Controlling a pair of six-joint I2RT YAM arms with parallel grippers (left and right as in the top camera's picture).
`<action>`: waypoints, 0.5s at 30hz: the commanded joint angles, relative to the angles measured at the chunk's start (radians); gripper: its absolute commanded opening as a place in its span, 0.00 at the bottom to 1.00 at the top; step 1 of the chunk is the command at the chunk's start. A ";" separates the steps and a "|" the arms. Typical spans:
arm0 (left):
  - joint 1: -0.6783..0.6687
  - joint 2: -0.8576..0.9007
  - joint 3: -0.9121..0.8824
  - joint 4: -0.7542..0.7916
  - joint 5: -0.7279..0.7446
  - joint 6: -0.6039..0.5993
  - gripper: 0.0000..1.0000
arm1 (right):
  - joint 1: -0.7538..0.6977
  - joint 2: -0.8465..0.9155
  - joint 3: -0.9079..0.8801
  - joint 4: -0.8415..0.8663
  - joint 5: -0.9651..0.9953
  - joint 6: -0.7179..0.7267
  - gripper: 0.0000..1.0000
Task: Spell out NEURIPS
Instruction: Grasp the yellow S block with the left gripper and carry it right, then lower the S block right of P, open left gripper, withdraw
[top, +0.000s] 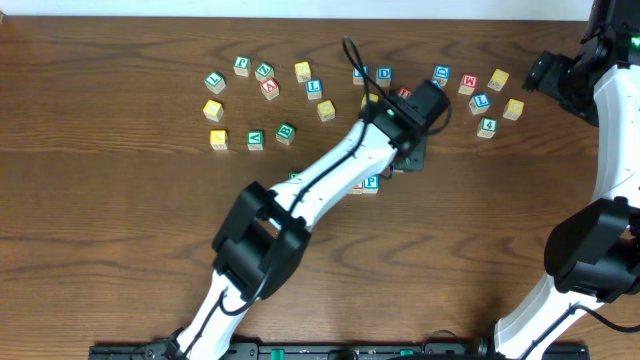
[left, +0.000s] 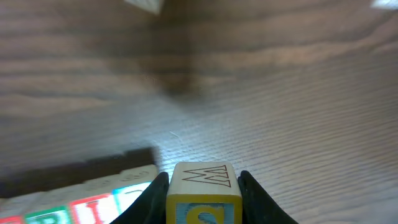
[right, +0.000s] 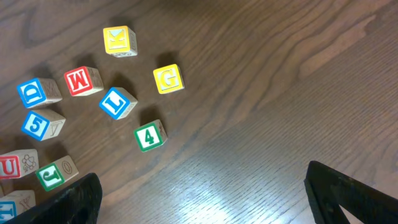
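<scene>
My left gripper (left: 203, 190) is shut on a light-wood cube (left: 203, 180) with a yellow face bearing a yellow S and an outlined W on top. It hangs just right of a row of lettered cubes (left: 93, 198) on the table, where a red I and a blue letter show. From overhead the left gripper (top: 412, 153) sits right of the blue P cube (top: 371, 182); the arm hides most of the row. My right gripper (top: 542, 72) stands open at the far right, its fingers (right: 78, 199) wide over bare wood.
Loose cubes lie along the table's back (top: 300, 72). Near the right gripper are a yellow K (right: 119, 40), yellow G (right: 168, 79), red W (right: 83, 81), blue L (right: 117, 102), green 4 (right: 149, 135), blue D (right: 38, 92), blue 5 (right: 42, 123), red U (right: 17, 165) and green J (right: 56, 172).
</scene>
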 joint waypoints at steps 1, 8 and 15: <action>-0.019 0.039 -0.012 -0.001 0.002 -0.040 0.29 | -0.001 0.008 0.016 -0.004 -0.003 0.013 0.99; -0.023 0.087 -0.015 0.001 0.001 -0.108 0.29 | 0.000 0.008 0.015 -0.014 -0.003 0.013 0.99; -0.023 0.093 -0.016 0.008 0.002 -0.127 0.29 | 0.000 0.008 0.002 -0.013 -0.003 0.014 0.99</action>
